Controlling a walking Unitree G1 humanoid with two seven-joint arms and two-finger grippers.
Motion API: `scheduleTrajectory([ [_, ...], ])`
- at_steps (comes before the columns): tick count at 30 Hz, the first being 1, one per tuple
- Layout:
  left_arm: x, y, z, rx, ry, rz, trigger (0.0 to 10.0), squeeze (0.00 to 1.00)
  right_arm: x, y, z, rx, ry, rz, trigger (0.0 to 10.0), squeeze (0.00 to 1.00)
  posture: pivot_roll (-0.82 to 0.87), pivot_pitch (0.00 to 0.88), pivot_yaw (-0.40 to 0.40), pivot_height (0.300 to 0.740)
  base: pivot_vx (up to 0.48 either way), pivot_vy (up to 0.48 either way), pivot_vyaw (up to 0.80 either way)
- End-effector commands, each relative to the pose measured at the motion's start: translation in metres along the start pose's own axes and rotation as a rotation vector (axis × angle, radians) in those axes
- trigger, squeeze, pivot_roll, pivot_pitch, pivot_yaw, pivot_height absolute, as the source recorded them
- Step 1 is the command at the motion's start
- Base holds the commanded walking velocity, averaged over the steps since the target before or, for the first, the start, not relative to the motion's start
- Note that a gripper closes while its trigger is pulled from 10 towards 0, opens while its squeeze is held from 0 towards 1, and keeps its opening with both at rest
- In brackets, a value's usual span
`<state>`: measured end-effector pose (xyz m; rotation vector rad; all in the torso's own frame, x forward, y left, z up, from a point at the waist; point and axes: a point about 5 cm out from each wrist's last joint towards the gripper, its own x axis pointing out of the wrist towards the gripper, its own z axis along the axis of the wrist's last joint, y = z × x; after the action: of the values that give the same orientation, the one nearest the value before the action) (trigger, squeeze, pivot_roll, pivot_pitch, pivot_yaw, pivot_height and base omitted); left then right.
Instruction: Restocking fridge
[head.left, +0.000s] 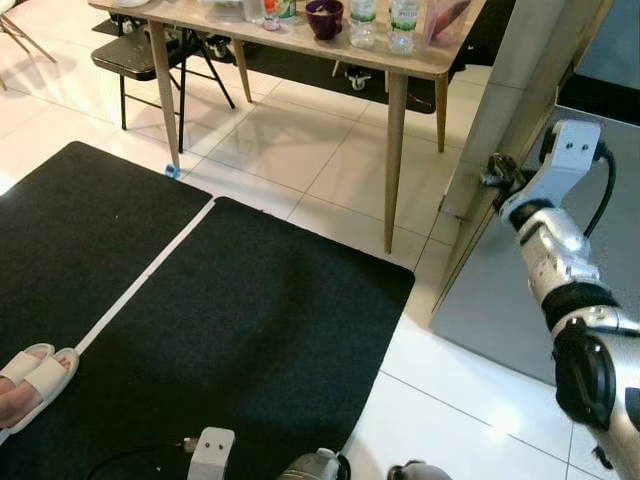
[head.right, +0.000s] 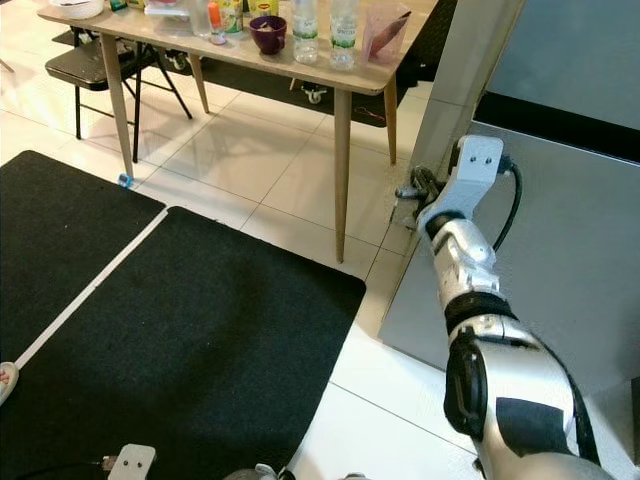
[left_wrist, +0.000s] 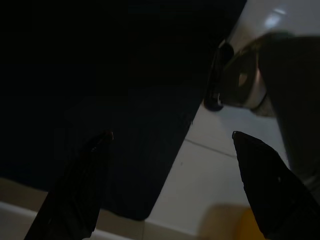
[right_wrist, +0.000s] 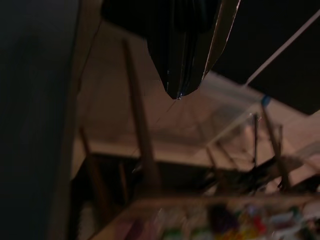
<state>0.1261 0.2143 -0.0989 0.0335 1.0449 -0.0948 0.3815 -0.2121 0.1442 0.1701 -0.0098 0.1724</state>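
Observation:
The grey fridge door (head.right: 560, 230) stands at the right, next to a beige upright panel (head.left: 520, 90). My right arm reaches up to the door's left edge, and my right gripper (head.right: 410, 190) sits right at that edge. In the right wrist view its fingertips (right_wrist: 175, 90) are pressed together with nothing seen between them. On the wooden table (head.left: 420, 62) stand two water bottles (head.left: 363, 22), a purple bowl (head.left: 324, 18) and other small items. My left gripper (left_wrist: 170, 137) hangs low over the mat, with its fingers wide apart.
Two black mats (head.left: 250, 330) cover the tiled floor in front of me. A table leg (head.left: 395, 160) stands close to the fridge. A black folding chair (head.left: 140, 55) sits under the table's far left. A person's foot in a white slipper (head.left: 35, 375) rests on the left mat.

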Motion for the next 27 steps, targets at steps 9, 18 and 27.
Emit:
scheduleTrajectory([
  [9,0.000,0.000,-0.001,0.001,0.023,-0.001,10.0,0.00,-0.115,-0.017,-0.155,-0.037,0.586,-0.122,10.0,0.00,0.02,0.169,0.024,0.740,0.000,0.000,0.00],
  [18,0.006,-0.008,0.011,0.004,0.003,-0.009,10.0,0.00,-0.216,-0.025,-0.216,-0.030,0.957,-0.267,10.0,0.00,0.00,0.121,0.003,0.740,0.000,0.000,0.00],
  [27,0.008,-0.011,0.016,-0.009,-0.004,-0.004,10.0,0.00,-0.241,-0.025,-0.226,-0.029,1.041,-0.295,10.0,0.00,0.00,0.086,-0.007,0.740,0.000,0.000,0.52],
])
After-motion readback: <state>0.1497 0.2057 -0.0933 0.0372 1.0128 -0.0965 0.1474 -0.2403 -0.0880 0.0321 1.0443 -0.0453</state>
